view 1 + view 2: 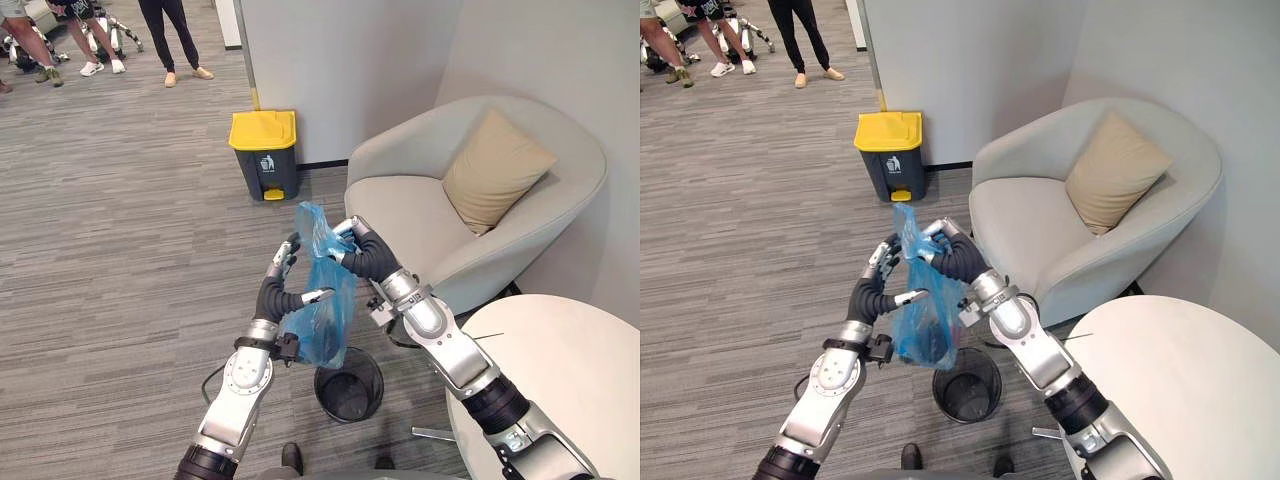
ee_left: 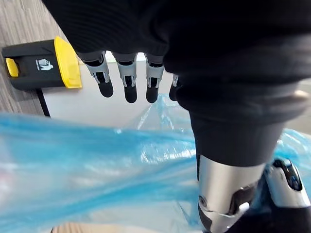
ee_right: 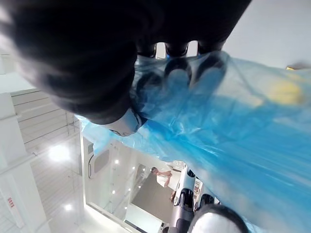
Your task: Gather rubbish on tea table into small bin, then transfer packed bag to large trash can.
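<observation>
Left eye view: the blue bag (image 1: 325, 315) is up off the floor, hanging long and straight down from its bunched neck. The right hand (image 1: 362, 252) has it, fingers curled tight round that neck. The left hand (image 1: 278, 290) stands just beside the bag's left flank, fingers straight and pointing up, thumb out against the plastic. That looks like bracing, not gripping. Beneath the bag, a shade to the right, the small bin (image 1: 349, 385) sits on the carpet. Ahead and a little left, well apart across open carpet, stands the large trash can (image 1: 265, 155), yellow lid down, against the wall. The armchair (image 1: 420, 215) is on the right and the white table (image 1: 570, 370) at lower right.

Right eye view: same story. The bag's weight is on the right hand, and the left sits on the side nearer the can.

Left wrist view: fingers (image 2: 129, 80) in a straight row with nothing inside them, blue film stretched just past them and the can beyond.

Right wrist view: dark fingers (image 3: 177, 73) show through the plastic, wrapped in it, and the bag falls away from the hand.

So everything turns on that line ahead-left to the can. I'd judge the right hand carries, and the shut lid is the snag.
</observation>
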